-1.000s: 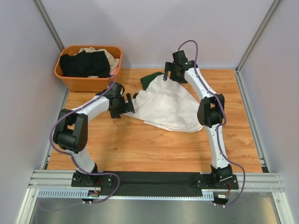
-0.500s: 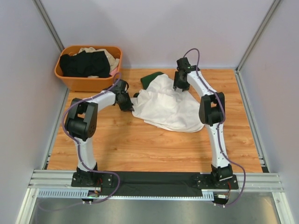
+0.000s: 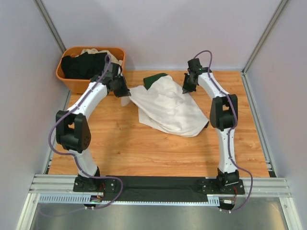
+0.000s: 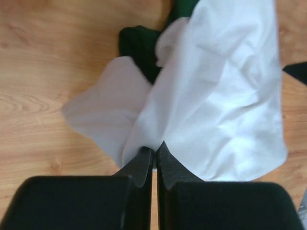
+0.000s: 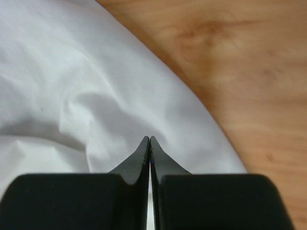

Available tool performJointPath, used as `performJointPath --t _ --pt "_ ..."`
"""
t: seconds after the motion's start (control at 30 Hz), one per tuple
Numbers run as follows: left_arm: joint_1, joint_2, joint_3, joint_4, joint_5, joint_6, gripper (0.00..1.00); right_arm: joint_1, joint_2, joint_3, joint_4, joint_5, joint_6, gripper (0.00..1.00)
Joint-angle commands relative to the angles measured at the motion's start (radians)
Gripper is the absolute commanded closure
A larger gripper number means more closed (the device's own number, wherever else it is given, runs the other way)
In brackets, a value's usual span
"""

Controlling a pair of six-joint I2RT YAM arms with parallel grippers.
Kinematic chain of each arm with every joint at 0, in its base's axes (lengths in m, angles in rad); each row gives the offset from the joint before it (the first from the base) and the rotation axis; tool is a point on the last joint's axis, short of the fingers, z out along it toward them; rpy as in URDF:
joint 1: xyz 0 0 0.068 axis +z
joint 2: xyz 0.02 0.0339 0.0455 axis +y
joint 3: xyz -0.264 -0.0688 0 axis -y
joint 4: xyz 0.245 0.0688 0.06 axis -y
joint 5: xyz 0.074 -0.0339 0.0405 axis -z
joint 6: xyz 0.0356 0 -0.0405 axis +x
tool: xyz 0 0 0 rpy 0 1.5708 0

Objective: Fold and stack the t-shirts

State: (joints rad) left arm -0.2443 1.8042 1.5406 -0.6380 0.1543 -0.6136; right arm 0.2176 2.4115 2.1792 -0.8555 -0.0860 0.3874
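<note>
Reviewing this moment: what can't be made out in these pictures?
- white t-shirt: its underside, in every view, hidden by its own crumpled cloth.
- orange basket: how many shirts, top view; they are piled, and the left arm overlaps it.
- dark green part: sleeve or collar, mostly tucked under white cloth.

Right gripper (image 5: 150, 140) clamped together above white t-shirt (image 5: 72, 72), wooden table (image 5: 230, 62) upper right

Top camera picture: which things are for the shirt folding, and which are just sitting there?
For the job: white t-shirt with a dark green sleeve, pinched by the left gripper; black shirt; beige shirt.
Just there: orange basket holding those two shirts; wooden table.
</note>
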Motion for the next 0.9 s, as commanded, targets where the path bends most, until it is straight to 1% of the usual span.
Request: performJointPath --t 0.0,0.07,0.1,0.13,0.17,0.2,0.23,0.27,0.3,0.33,0.37,0.4,0.43,0.47,0.5,0.53,0.57,0.63,0.67,0.73,0.77,0.87 --pt "0.007 -0.123 0.087 -0.132 -0.001 0.080 1.00 -0.069 -0.361 -0.255 0.035 0.050 0.083 1.00" --pt "0.007 -0.187 0.053 -0.156 0.066 0.086 1.00 -0.081 -0.498 -0.460 0.079 0.084 0.128 1.00" --pt "0.004 -0.213 -0.004 -0.195 0.083 0.097 1.00 -0.080 -0.640 -0.659 0.096 0.139 0.152 1.00" --pt "0.002 -0.285 -0.052 -0.201 0.124 0.100 1.00 -0.077 -0.713 -0.777 0.158 0.121 0.172 1.00" --pt "0.002 -0.328 -0.109 -0.215 0.137 0.100 1.00 -0.070 -0.782 -0.871 0.189 0.106 0.220 1.00" --pt "0.000 -0.371 -0.229 -0.218 0.143 0.098 1.00 -0.060 -0.898 -0.950 0.219 0.101 0.231 1.00" --pt "0.000 -0.458 -0.291 -0.221 0.154 0.095 1.00 -0.022 -0.940 -1.073 0.278 0.100 0.232 1.00" --pt "0.000 -0.500 -0.351 -0.229 0.157 0.095 1.00 -0.002 -0.968 -1.099 0.298 0.063 0.225 1.00" --pt "-0.001 -0.578 -0.453 -0.232 0.159 0.097 1.00 0.034 -0.973 -1.104 0.308 0.022 0.188 0.72" --pt "-0.001 -0.610 -0.497 -0.238 0.171 0.097 1.00 0.052 -0.954 -1.064 0.308 0.008 0.164 0.45" --pt "-0.001 -0.643 -0.534 -0.258 0.178 0.097 1.00 0.069 -0.928 -1.021 0.294 0.008 0.142 0.27" --pt "-0.004 -0.695 -0.590 -0.267 0.203 0.095 1.00 0.087 -0.854 -0.975 0.245 0.021 0.105 0.09" --pt "-0.010 -0.721 -0.614 -0.278 0.218 0.086 1.00 0.091 -0.810 -0.873 0.230 0.026 0.094 0.04" --pt "-0.024 -0.744 -0.634 -0.293 0.231 0.078 1.00 0.094 -0.728 -0.828 0.225 0.022 0.084 0.00" --pt "-0.036 -0.791 -0.670 -0.302 0.240 0.071 1.00 0.094 -0.685 -0.785 0.225 0.020 0.070 0.00" --pt "-0.045 -0.818 -0.689 -0.316 0.244 0.054 1.00 0.094 -0.639 -0.682 0.225 0.017 0.064 0.00" --pt "-0.058 -0.842 -0.710 -0.316 0.254 0.042 1.00 0.095 -0.541 -0.630 0.223 -0.009 0.061 0.00" --pt "-0.065 -0.905 -0.775 -0.321 0.286 0.017 1.00 0.104 -0.432 -0.503 0.211 -0.026 0.039 0.00" --pt "-0.072 -0.922 -0.812 -0.321 0.297 0.009 1.00 0.112 -0.322 -0.375 0.202 -0.032 0.030 0.00" --pt "-0.078 -0.965 -0.844 -0.328 0.315 -0.006 1.00 0.135 -0.209 -0.247 0.152 -0.041 0.019 0.00" --pt "-0.082 -0.979 -0.870 -0.331 0.320 -0.009 1.00 0.144 -0.116 -0.129 0.136 -0.070 0.021 0.00" --pt "-0.082 -1.005 -0.896 -0.354 0.306 0.001 1.00 0.193 0.009 0.000 0.099 -0.101 0.027 0.00"
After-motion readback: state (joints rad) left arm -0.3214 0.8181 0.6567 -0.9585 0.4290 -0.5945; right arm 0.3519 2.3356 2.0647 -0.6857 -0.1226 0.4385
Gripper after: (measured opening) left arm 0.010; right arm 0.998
